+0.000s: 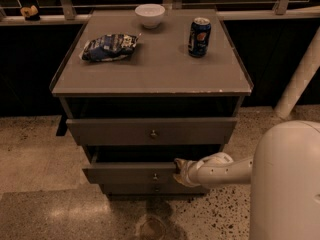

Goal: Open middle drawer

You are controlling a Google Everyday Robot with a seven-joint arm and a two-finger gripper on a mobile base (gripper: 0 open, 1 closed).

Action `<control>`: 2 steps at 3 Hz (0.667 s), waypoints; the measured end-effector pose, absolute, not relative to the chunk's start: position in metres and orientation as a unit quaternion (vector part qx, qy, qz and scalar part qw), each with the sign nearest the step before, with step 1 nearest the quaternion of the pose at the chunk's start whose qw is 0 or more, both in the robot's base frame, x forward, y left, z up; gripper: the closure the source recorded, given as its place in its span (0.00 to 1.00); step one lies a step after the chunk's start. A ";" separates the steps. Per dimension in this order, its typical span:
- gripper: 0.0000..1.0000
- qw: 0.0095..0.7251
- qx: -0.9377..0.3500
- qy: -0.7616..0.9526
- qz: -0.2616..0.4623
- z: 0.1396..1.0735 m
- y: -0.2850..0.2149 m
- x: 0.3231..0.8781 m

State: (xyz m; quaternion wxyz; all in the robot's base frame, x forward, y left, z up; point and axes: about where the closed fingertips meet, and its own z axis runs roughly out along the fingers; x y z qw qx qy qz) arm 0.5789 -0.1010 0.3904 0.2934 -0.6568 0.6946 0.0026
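Note:
The middle drawer (125,174) is a grey flat front with a small round metal knob (155,176). It stands pulled out a little from the grey cabinet, with a dark gap above it. My gripper (180,170) is at the top edge of this drawer front, just right of the knob. My white arm (225,170) reaches in from the right. The inside of the drawer is hidden.
The wider top drawer (110,131) is pulled out further above. The narrow bottom drawer (130,188) is below. On the cabinet top (160,76) are a chip bag (110,47), a white bowl (150,15) and a blue can (199,37). A white post (300,79) stands at the right.

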 end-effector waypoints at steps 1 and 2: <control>1.00 0.293 -0.657 0.695 0.003 0.394 -0.100 0.579; 1.00 0.294 -0.655 0.696 0.004 0.394 -0.101 0.574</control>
